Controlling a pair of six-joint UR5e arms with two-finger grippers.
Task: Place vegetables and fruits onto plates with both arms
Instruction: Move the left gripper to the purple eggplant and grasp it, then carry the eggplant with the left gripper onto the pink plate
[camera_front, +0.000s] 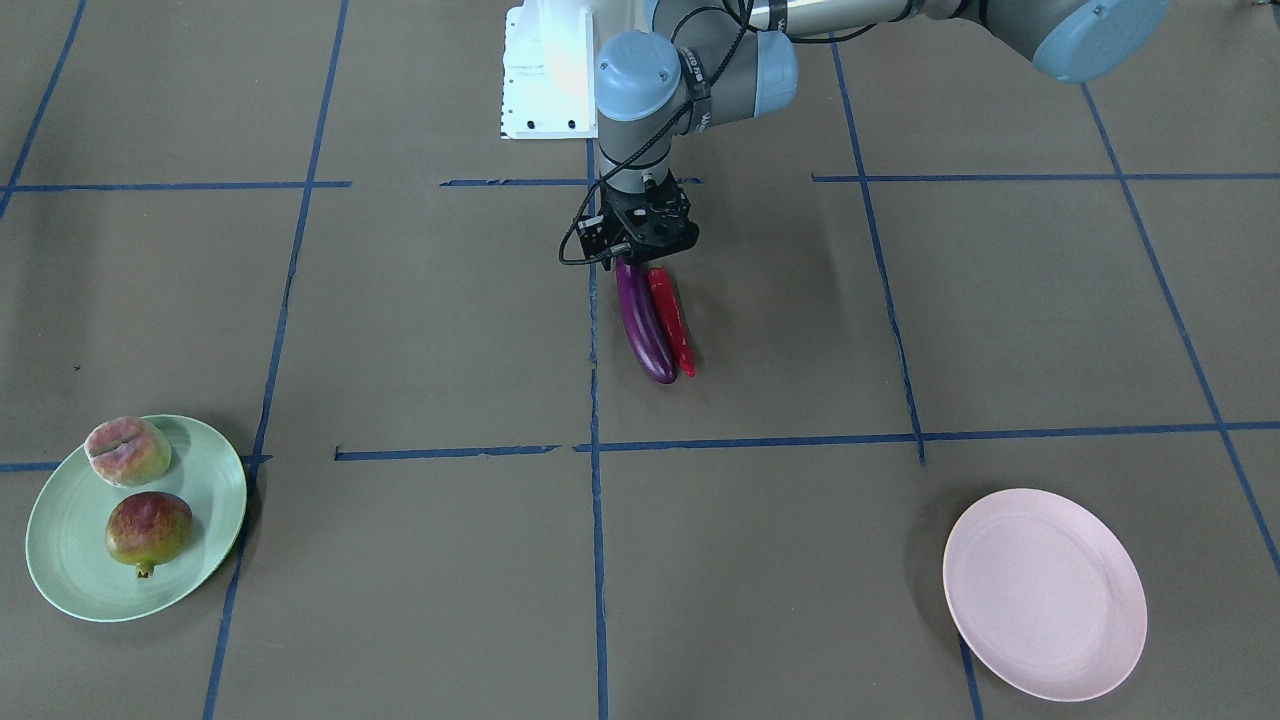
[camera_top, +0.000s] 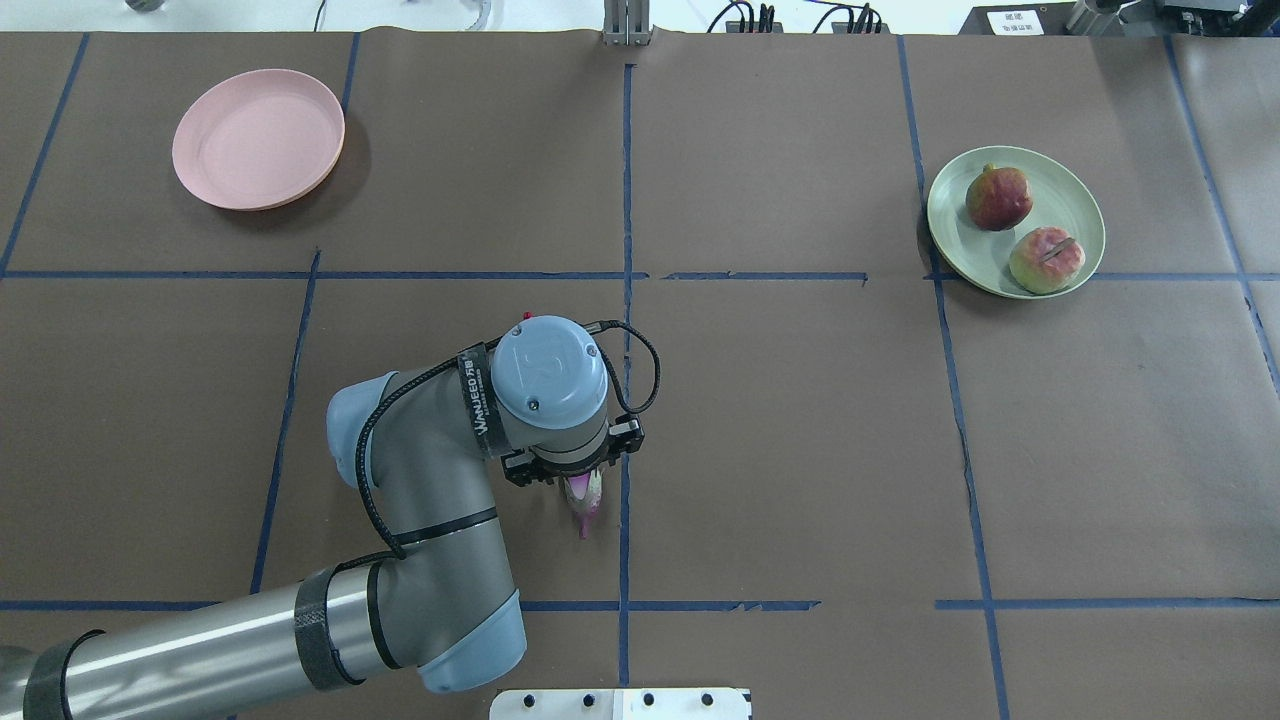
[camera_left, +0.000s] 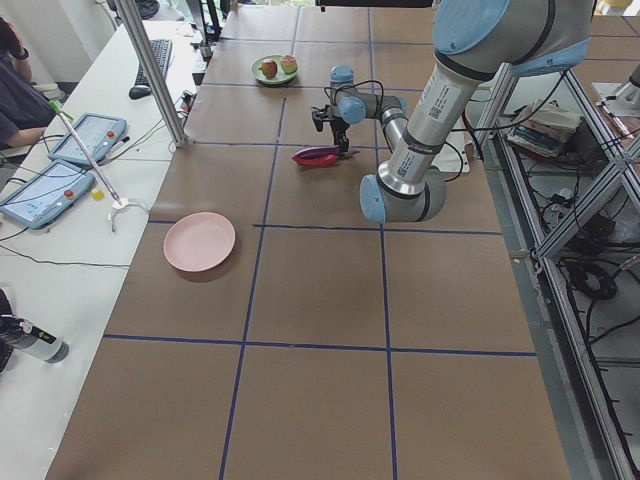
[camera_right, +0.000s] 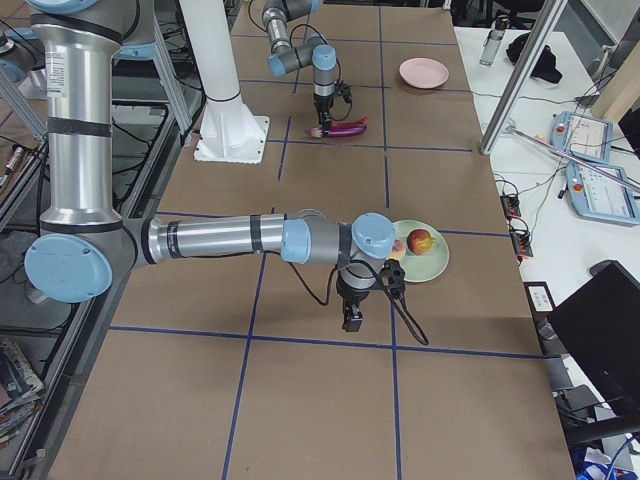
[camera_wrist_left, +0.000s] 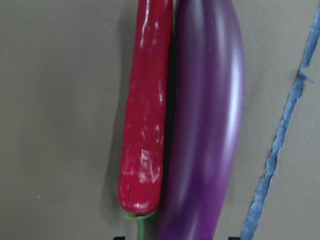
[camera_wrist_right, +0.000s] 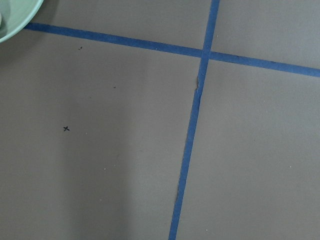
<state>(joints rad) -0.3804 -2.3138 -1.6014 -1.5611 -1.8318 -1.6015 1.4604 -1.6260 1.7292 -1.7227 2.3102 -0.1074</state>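
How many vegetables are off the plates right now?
2. The eggplant and the chili pepper lie side by side, touching, on the table near its middle, with the left end effector over their stem ends. None seems hidden.

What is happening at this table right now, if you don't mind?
The left pincer sits low over the stem ends of the eggplant and chili pepper, which lie side by side; its jaws look open. The peach and pomegranate are already on the green plate, the right pincer hangs near it, and the pink plate is bare.
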